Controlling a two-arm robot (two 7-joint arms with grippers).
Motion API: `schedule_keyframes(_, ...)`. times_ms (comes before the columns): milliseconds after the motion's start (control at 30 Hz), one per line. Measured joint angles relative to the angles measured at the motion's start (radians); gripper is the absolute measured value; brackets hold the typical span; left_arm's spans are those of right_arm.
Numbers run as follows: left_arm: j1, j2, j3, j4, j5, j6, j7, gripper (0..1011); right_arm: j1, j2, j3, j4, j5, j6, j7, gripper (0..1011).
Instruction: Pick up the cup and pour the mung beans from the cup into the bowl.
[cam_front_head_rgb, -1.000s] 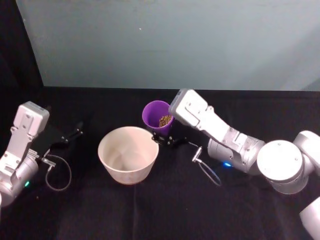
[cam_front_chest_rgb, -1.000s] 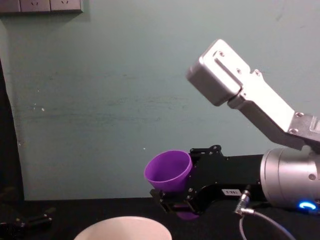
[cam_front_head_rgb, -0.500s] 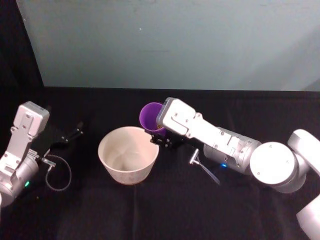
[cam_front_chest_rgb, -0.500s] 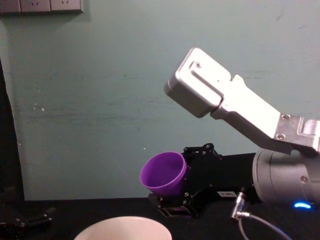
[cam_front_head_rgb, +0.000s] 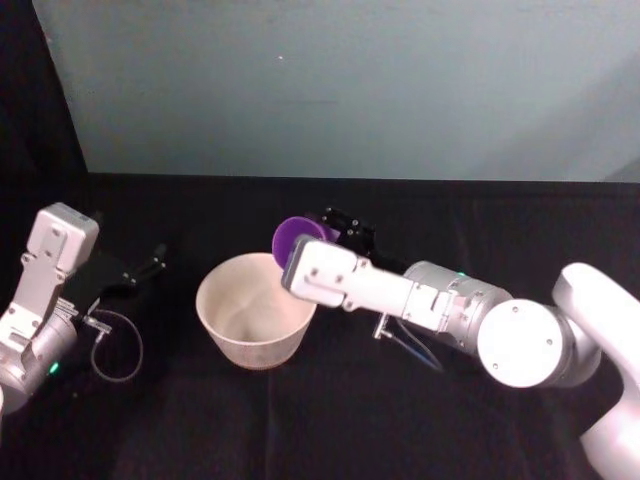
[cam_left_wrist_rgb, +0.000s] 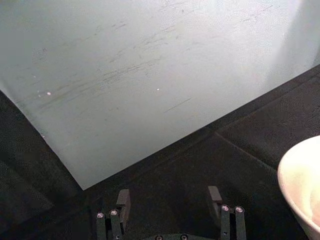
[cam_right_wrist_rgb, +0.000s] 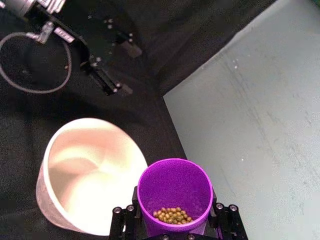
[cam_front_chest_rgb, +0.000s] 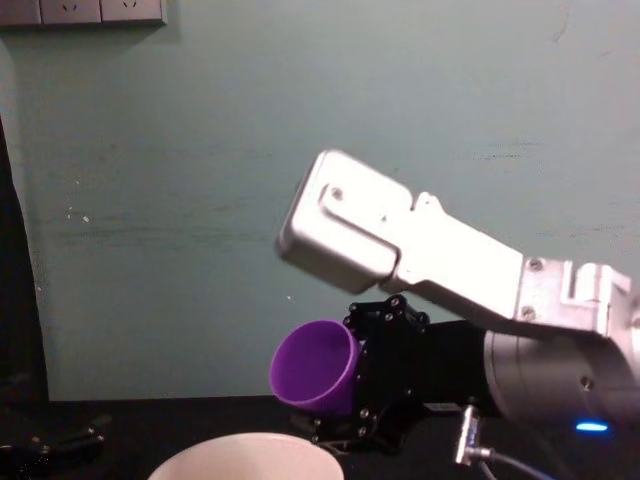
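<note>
My right gripper is shut on the purple cup and holds it in the air, tipped on its side with its mouth toward the bowl. The right wrist view has the cup between the fingers, with the mung beans heaped against its lower inside wall. The pale bowl stands on the black table just beyond the cup's mouth. From the chest, the cup hangs just above the bowl's rim. My left gripper is open, parked at the table's left.
A black cloth covers the table, and a pale green wall stands behind it. A cable loop lies beside the left arm. The right arm's silver wrist housing hangs over the bowl's right edge.
My right wrist has rolled and the silver housing has swung down and left. The cup has tipped further over and shifted slightly left toward the bowl. The left arm has not moved.
</note>
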Motion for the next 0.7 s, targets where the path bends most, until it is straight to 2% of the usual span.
schedule_keyframes(67, 0.000, 0.000, 0.000, 0.000, 0.000, 0.000, 0.000, 1011, 0.001, 0.000, -0.005, 0.000, -0.010, -0.001, 0.000, 726)
schedule_keyframes(267, 0.000, 0.000, 0.000, 0.000, 0.000, 0.000, 0.000, 1011, 0.017, -0.007, -0.040, 0.007, -0.095, -0.004, 0.007, 726)
schedule_keyframes(700, 0.000, 0.000, 0.000, 0.000, 0.000, 0.000, 0.000, 1011, 0.072, -0.020, -0.075, 0.019, -0.222, 0.019, 0.058, 726)
